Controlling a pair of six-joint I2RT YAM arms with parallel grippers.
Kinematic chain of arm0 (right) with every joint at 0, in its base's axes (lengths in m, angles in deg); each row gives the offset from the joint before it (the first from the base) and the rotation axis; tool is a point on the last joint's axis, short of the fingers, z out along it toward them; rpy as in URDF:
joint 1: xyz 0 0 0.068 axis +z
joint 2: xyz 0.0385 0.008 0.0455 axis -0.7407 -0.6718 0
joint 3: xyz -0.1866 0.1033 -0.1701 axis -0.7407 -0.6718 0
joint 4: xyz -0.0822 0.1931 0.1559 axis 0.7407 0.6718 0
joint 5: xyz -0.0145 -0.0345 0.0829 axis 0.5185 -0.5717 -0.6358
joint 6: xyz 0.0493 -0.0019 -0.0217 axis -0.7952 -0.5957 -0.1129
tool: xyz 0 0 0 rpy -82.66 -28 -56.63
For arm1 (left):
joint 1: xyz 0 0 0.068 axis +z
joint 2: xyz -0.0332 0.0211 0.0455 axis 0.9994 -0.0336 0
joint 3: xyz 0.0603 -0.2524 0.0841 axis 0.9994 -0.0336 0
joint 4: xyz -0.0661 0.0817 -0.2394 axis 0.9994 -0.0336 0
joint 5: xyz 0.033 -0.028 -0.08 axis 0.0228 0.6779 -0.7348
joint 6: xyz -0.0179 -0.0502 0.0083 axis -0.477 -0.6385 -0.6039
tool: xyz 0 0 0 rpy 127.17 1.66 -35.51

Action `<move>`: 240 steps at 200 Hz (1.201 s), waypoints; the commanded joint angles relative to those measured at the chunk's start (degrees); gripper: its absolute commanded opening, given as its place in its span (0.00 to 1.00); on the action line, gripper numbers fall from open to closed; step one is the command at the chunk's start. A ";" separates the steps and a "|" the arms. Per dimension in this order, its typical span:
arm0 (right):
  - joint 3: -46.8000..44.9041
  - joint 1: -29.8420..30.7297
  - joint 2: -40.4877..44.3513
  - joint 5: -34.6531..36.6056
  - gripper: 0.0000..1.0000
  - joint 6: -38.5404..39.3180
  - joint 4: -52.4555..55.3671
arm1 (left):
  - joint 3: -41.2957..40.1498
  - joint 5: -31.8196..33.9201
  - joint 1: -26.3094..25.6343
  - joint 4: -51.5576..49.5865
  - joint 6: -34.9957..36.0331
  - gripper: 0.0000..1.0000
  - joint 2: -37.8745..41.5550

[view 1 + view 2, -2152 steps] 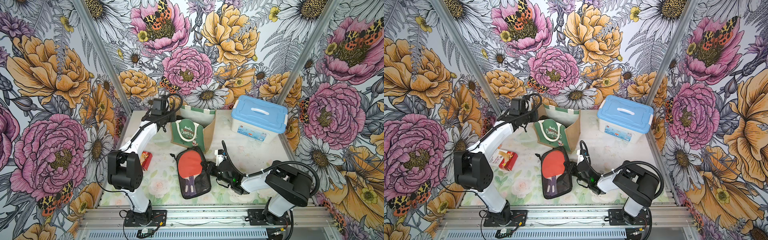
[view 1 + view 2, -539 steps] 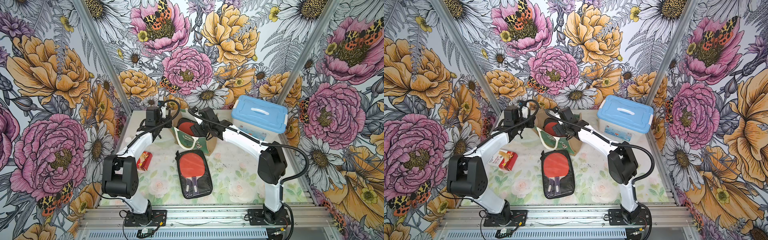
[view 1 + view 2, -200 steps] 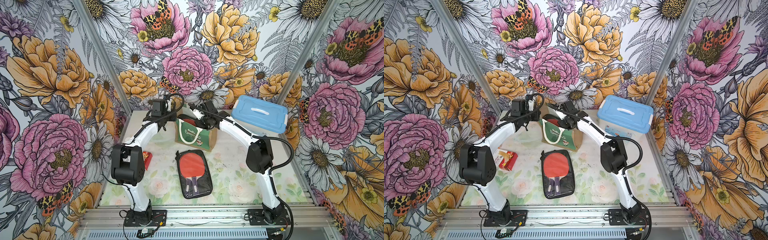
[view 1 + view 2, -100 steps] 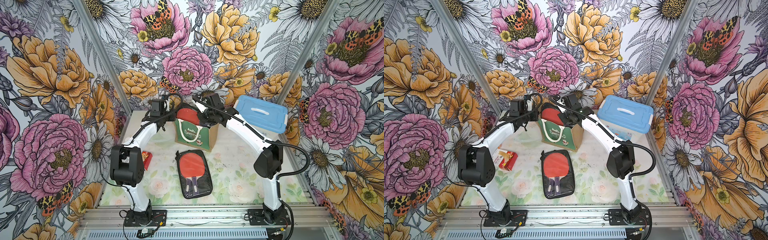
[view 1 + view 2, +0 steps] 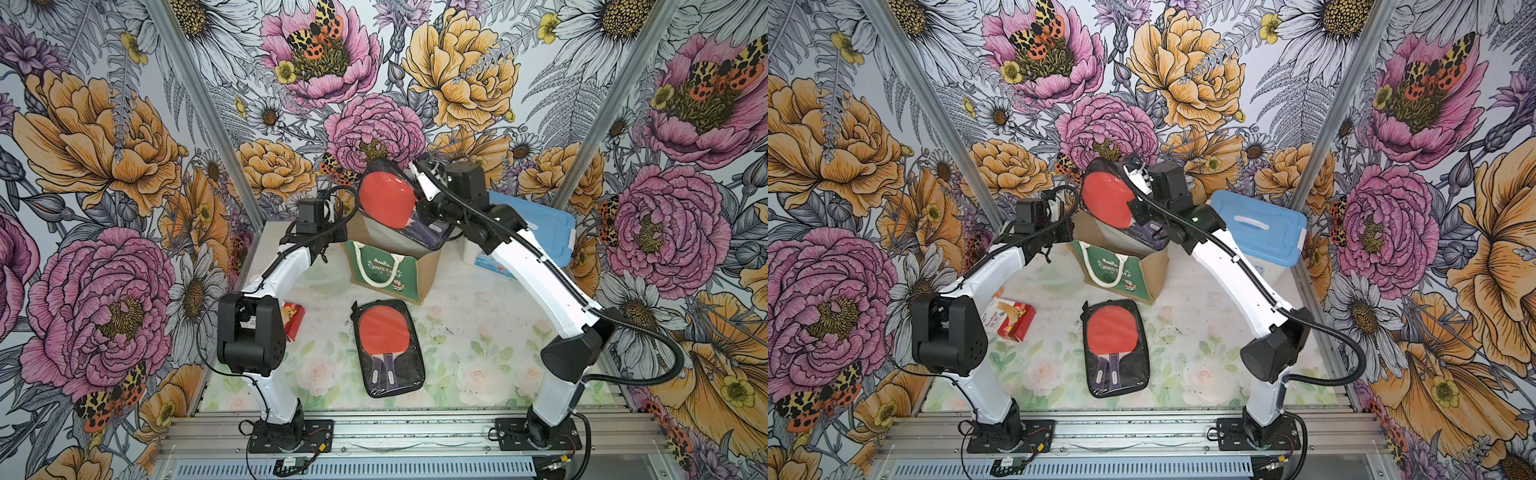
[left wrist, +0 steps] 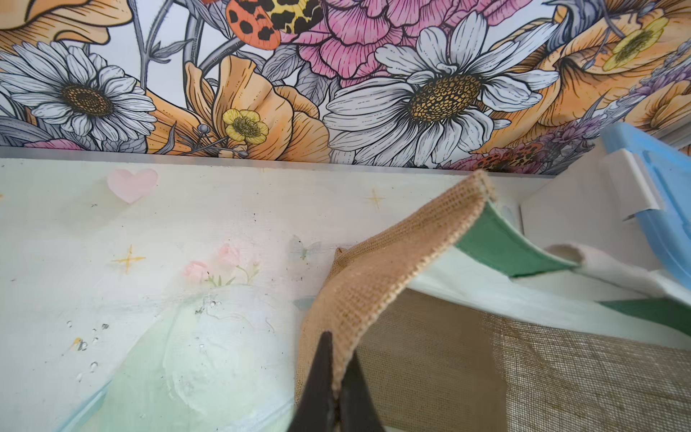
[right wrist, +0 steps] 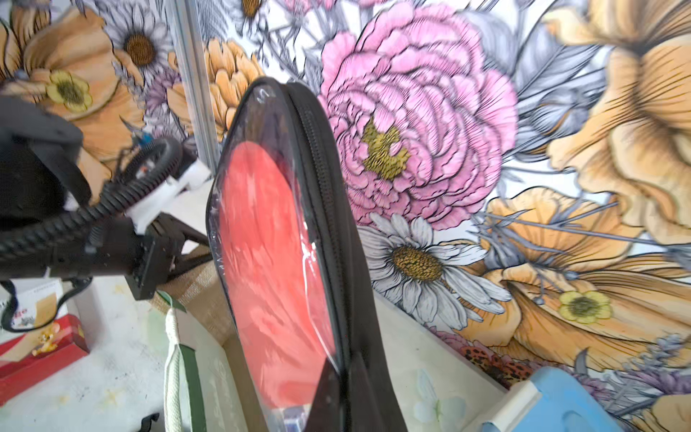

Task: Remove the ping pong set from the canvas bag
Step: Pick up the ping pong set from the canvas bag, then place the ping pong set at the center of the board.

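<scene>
We arch both arms (image 5: 291, 266) inward. Left gripper (image 6: 338, 361) pinches the canvas bag (image 6: 374, 291) between its fingers; right gripper (image 7: 346, 374), higher, clamps the ping pong set (image 7: 276, 262).

White arm links (image 5: 536, 266), black joints (image 5: 249, 332) and bases (image 5: 291, 434) (ribbed black cables (image 5: 680, 361) alongside).

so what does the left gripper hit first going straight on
The canvas bag: its burlap rim is pinched in the left gripper's jaws. Past that, probably the tabletop, depth unclear.
</scene>
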 commanded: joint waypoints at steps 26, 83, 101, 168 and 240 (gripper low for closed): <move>-3.43 -0.08 12.13 7.33 0.00 -2.88 -4.98 | 0.77 2.00 0.41 0.70 -1.17 0.00 0.40; -20.69 0.01 26.28 12.54 0.00 -10.17 -4.76 | 1.72 1.86 0.17 0.69 -0.96 0.00 0.32; -27.56 0.04 30.03 14.32 0.00 -12.82 -4.26 | 2.50 1.61 0.08 0.70 -1.06 0.00 -0.04; -52.10 -0.05 43.88 15.98 0.00 -28.53 -2.39 | 2.75 1.42 0.06 0.73 -1.22 0.00 0.57; -70.83 1.34 50.19 12.85 0.00 -45.83 -5.11 | 2.48 0.67 -0.28 0.69 -1.57 0.02 0.66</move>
